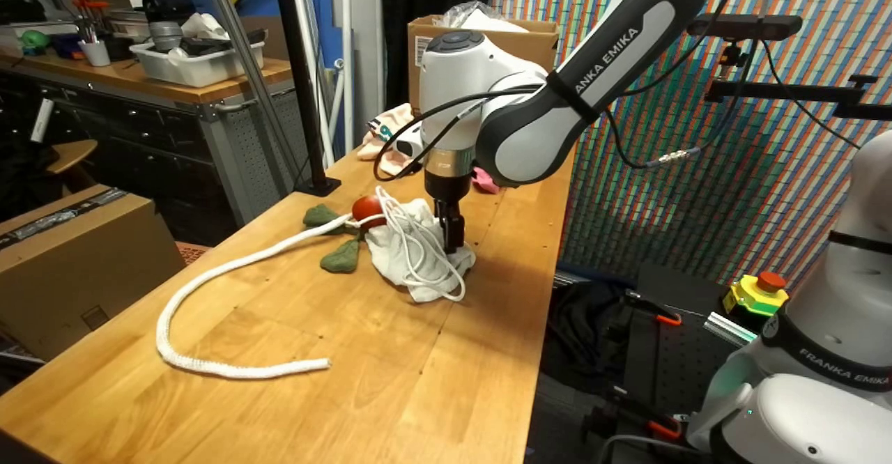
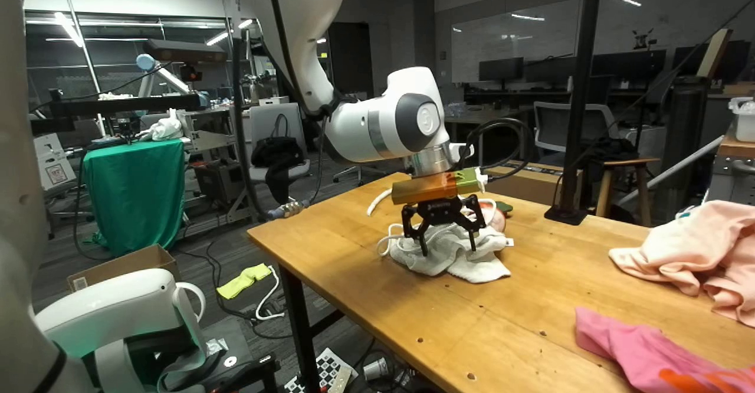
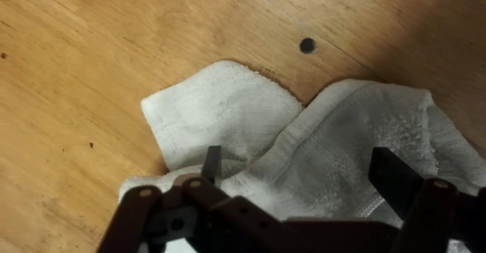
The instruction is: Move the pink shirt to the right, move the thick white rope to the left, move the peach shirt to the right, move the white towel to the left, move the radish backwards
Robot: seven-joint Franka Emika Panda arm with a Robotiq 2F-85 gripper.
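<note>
One gripper [image 2: 448, 250]: jaws spread wide over the white towel [image 3: 311, 169], tips well apart with loose folds between them, holding nothing; whether the tips press on it I can't tell.
Towel: crumpled on the table [image 1: 390, 387], right under those tips; by the task's order this looks like its turn, the trip left not yet made.
Folds: soft and uneven, so a pinch too high may take only the top layer and slip, and one too low may scrape the table.
Thin string [image 1: 397, 221]: looped across the towel, likely to get nipped along with it and come up tangled.
Radish [image 1: 366, 208]: just beside the towel, string passing in front of its edge in an exterior view; a sweeping pull might roll or snag it before its own move.
Thick rope [image 1: 164, 331]: curves over the table, one end by the radish and the string; if rope and string are joined there, which I can't make out, pulling the towel could drag both.
Pink shirt [image 2: 634, 346] and peach shirt [image 2: 696, 248]: near one end of the table, well apart from the towel, so little seems to threaten them.
</note>
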